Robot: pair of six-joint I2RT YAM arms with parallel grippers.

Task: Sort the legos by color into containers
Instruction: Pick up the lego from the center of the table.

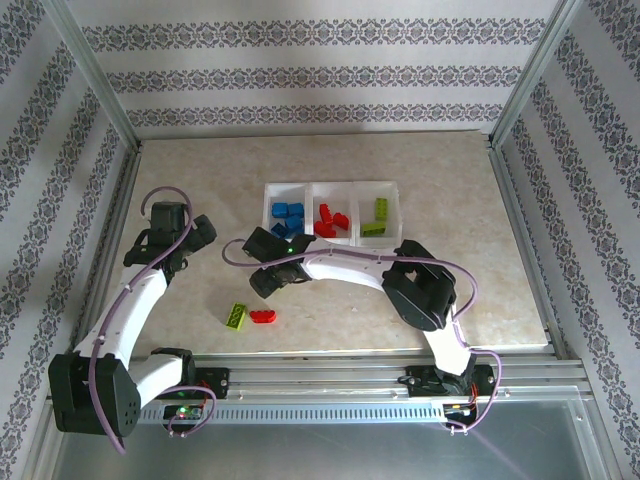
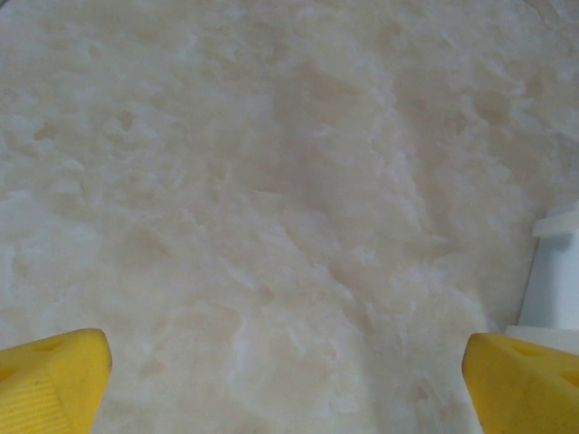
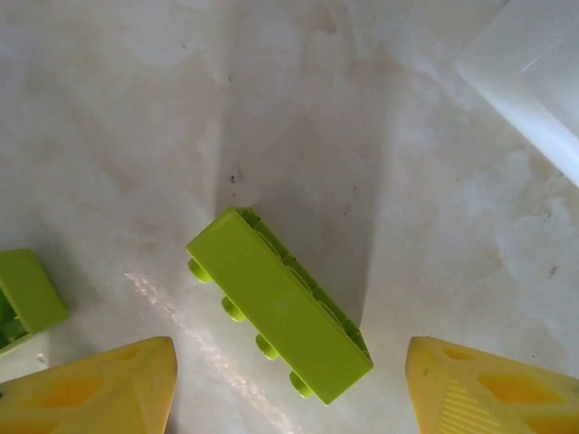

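Note:
The containers [image 1: 311, 192] stand mid-table as three joined white bins, holding blue legos [image 1: 288, 216] on the left, red legos [image 1: 333, 218] in the middle and green ones [image 1: 377, 215] on the right. Two legos lie loose near the front: a green one [image 1: 237, 316] and a red one [image 1: 264, 316]. My right gripper [image 1: 262, 284] hangs low just in front of the blue bin. It is open [image 3: 289, 362], with a lime green lego [image 3: 279, 303] lying on its side between the yellow fingers, touching neither. My left gripper [image 1: 195, 232] is open [image 2: 289, 362] over bare table.
Another green lego [image 3: 27, 294] shows at the left edge of the right wrist view, and a bin corner [image 3: 534, 90] at its upper right. A bin corner [image 2: 556, 271] is at the right of the left wrist view. Metal frame posts [image 1: 100, 90] border the table.

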